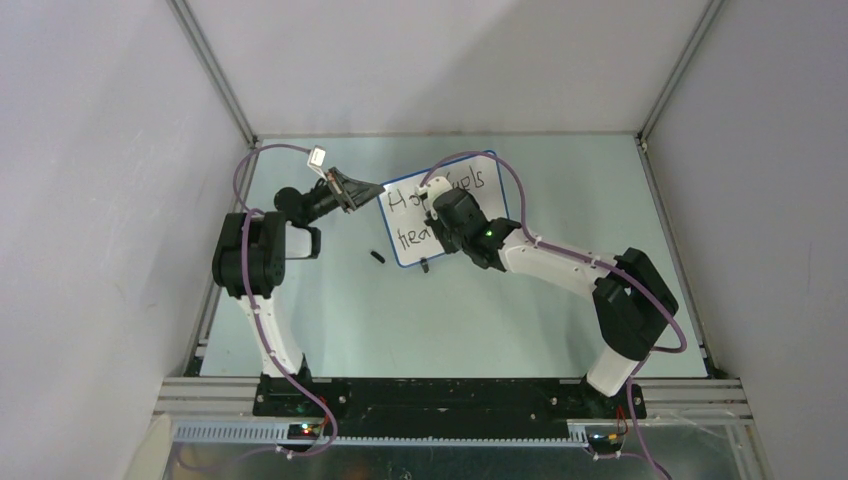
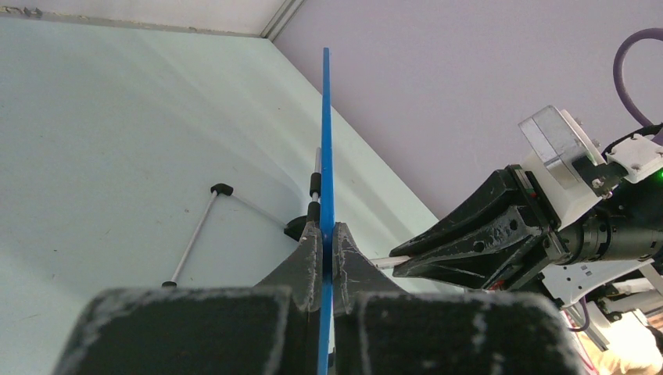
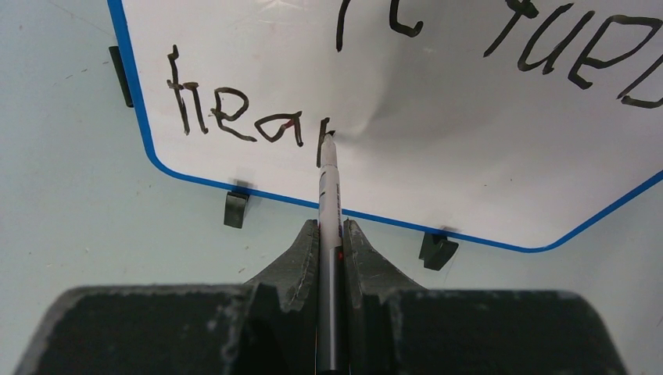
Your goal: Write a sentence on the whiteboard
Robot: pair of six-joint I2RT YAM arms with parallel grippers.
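Two tools are in play, and both are closed on something.

Right tool (image 3: 330, 230): the jaws pinch the barrel of the pen (image 3: 329, 183) well back from its point. I judge this keeps the tip ahead of the fingers, where your wrist camera can follow the stroke. No print on the barrel is readable.

The tip touches the board (image 3: 485, 164) near its lower edge, just above two black clip feet (image 3: 235, 209).

Sentence (image 3: 234, 116): the lower line reads "hea", plus one short upright stroke at the tip, so I judge the word unfinished. The upper line is cut by the frame and reads roughly "fuel". From the top view you get an "H" and a few other letters either side of the arm.

Left tool (image 2: 327, 234): it is shut flat on the board's blue left edge, probably to stop the board sliding under pen pressure.

The board sits mid-desk (image 1: 330, 320), face up. Whether it lies flat I cannot tell.

A small black piece (image 1: 377, 257) lies on the desk near the board's lower left corner. It may be a cap, but it is too small to tell.
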